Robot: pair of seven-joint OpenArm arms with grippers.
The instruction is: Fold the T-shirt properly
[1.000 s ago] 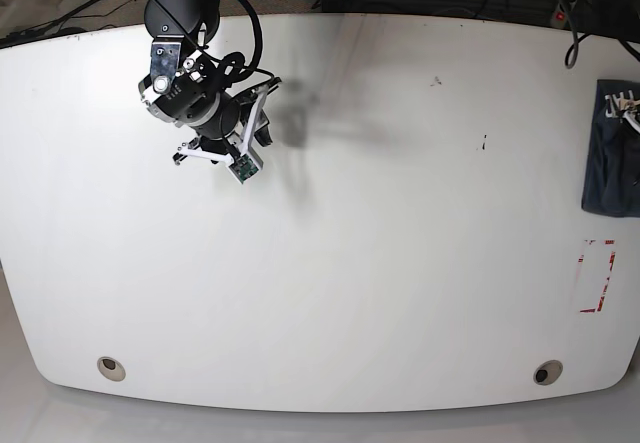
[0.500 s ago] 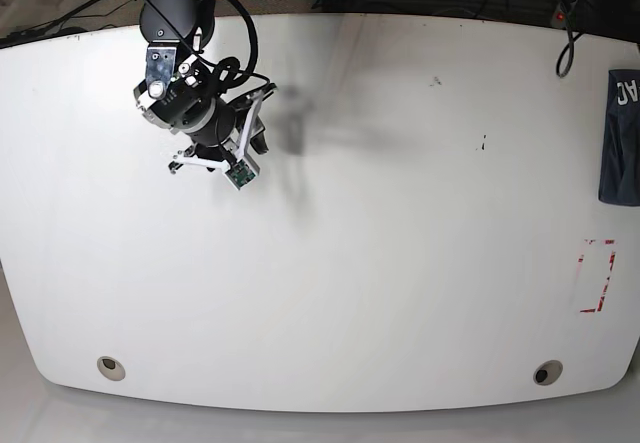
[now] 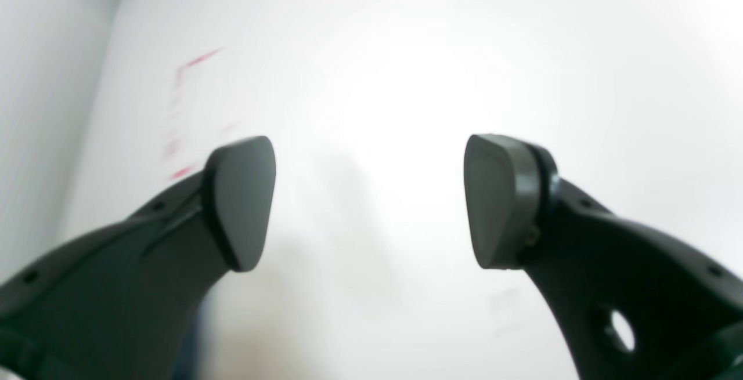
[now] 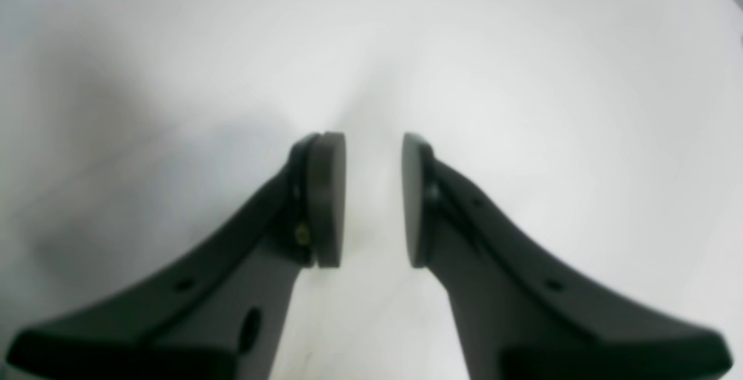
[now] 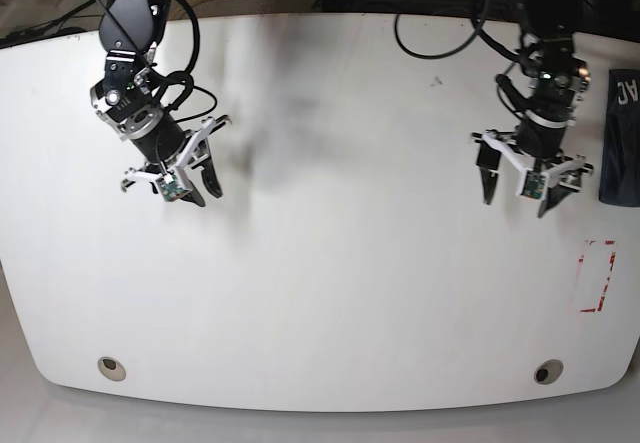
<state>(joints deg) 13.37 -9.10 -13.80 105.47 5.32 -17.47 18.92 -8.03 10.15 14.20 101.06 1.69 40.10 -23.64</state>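
Observation:
The T-shirt (image 5: 621, 143) lies as a dark navy folded bundle at the table's far right edge, partly cut off by the frame, with white lettering at its top. My left gripper (image 5: 517, 195) hovers over the bare white table (image 5: 340, 263) to the left of the shirt, apart from it. Its jaws stand wide open and empty in the left wrist view (image 3: 371, 200). My right gripper (image 5: 202, 187) is over the table's left part, far from the shirt. Its jaws stand a narrow gap apart with nothing between them in the right wrist view (image 4: 374, 200).
A red tape rectangle (image 5: 597, 275) marks the table near the right edge below the shirt; it also shows blurred in the left wrist view (image 3: 194, 61). Two round holes (image 5: 112, 368) (image 5: 547, 372) sit near the front edge. Cables hang behind the table's far edge.
The left arm has come into view from the right and now hangs over the table beside the shirt. The right arm has moved left and slightly forward. The shirt lies further right than one second ago.

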